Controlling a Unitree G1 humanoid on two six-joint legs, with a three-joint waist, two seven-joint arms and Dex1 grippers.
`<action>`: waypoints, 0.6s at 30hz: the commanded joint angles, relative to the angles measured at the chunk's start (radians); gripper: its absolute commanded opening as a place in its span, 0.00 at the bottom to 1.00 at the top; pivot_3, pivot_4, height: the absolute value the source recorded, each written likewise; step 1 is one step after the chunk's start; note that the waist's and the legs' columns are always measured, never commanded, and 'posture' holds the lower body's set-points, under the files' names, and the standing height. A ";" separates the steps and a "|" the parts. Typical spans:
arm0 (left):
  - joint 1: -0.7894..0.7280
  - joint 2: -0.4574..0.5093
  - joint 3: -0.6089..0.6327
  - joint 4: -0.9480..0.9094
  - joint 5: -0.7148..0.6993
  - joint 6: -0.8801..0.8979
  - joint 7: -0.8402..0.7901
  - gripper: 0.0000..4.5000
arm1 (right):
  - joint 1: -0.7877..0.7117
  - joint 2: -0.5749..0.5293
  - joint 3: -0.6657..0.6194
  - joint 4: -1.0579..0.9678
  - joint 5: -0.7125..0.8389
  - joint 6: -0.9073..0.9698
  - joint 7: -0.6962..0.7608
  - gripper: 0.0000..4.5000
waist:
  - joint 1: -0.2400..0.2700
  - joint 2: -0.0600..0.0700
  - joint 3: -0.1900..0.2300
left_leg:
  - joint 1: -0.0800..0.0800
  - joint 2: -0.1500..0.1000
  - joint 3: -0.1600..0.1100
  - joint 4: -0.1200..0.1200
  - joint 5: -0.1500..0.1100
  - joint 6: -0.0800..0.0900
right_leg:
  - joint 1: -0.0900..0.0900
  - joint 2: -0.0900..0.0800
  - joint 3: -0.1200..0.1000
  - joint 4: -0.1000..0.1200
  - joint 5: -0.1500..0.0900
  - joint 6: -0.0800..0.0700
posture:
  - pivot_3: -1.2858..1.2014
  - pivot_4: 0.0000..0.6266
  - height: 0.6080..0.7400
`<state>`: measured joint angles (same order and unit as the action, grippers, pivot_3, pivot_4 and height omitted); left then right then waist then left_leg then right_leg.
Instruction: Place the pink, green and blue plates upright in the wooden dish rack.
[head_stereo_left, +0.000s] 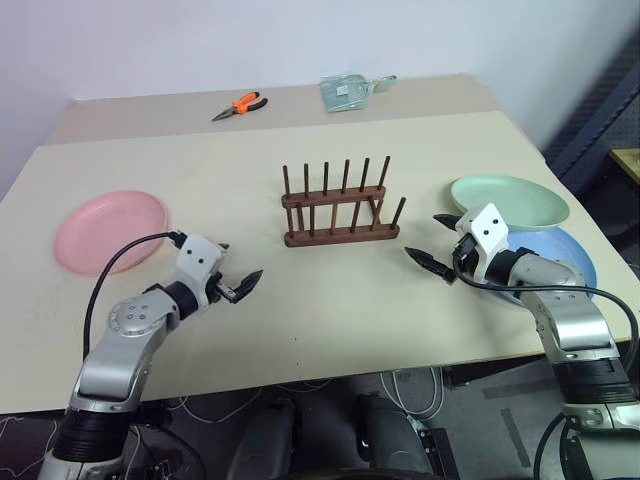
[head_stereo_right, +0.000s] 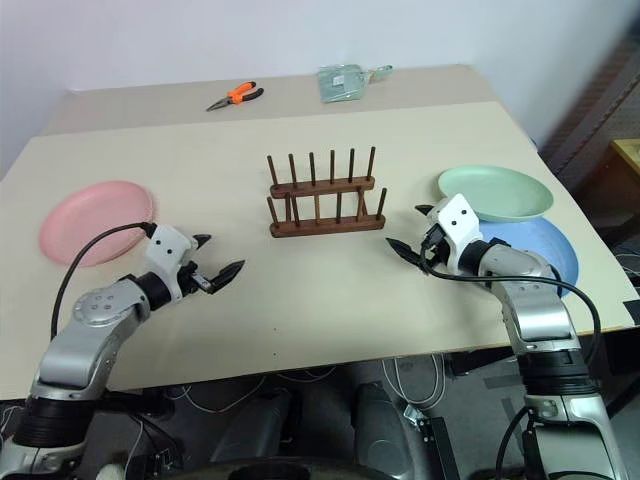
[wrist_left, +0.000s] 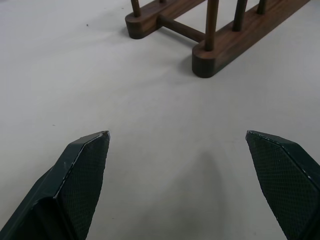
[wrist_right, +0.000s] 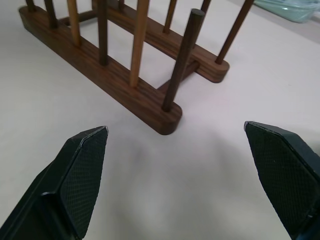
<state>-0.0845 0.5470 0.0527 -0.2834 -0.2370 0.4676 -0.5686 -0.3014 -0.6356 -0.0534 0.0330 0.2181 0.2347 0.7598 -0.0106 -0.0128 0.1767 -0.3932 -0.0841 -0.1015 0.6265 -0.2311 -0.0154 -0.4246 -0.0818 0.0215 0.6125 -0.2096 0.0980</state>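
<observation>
On the table the rack stands empty in the middle. We hold both grippers, left and right, with fingers wide apart and nothing in them. The pink plate lies flat at our left; the green plate overlaps the blue plate at our right. We judge no plate is placed yet: next we must reach one rim and grip it.

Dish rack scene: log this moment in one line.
dish rack: empty | plates: flat on table | left gripper: open | right gripper: open
</observation>
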 joint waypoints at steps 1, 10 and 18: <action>-0.012 -0.001 -0.003 0.014 0.008 -0.032 -0.006 1.00 | -0.031 0.021 0.002 0.013 -0.009 -0.028 -0.012 0.99 | -0.001 0.000 0.000 | 0.000 0.000 0.000 0.000 0.000 0.000 | 0.000 0.000 0.000 0.000 0.000 0.000 | 0.52 0.24 0.99; -0.132 -0.029 -0.060 0.196 0.016 -0.087 -0.076 1.00 | -0.084 0.032 0.023 0.078 -0.036 -0.049 -0.007 0.99 | 0.002 0.000 0.000 | 0.000 -0.001 0.000 0.000 0.000 0.000 | 0.000 0.000 0.000 0.000 0.000 0.000 | 0.52 0.24 0.99; -0.485 -0.133 -0.189 0.691 0.083 -0.227 -0.227 1.00 | 0.017 0.045 0.005 -0.056 -0.076 -0.042 -0.106 0.99 | 0.008 0.000 0.001 | 0.000 -0.003 -0.001 0.001 0.000 0.000 | 0.000 -0.001 -0.001 0.001 0.002 0.005 | 0.52 0.24 0.99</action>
<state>-0.5221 0.4231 -0.1217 0.3314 -0.1742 0.2867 -0.7646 -0.2984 -0.5933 -0.0192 0.0508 0.1390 0.1921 0.6737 -0.0027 -0.0133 0.1773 -0.3937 -0.0872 -0.1023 0.6276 -0.2312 -0.0149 -0.4245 -0.0827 0.0209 0.6131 -0.2077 0.1030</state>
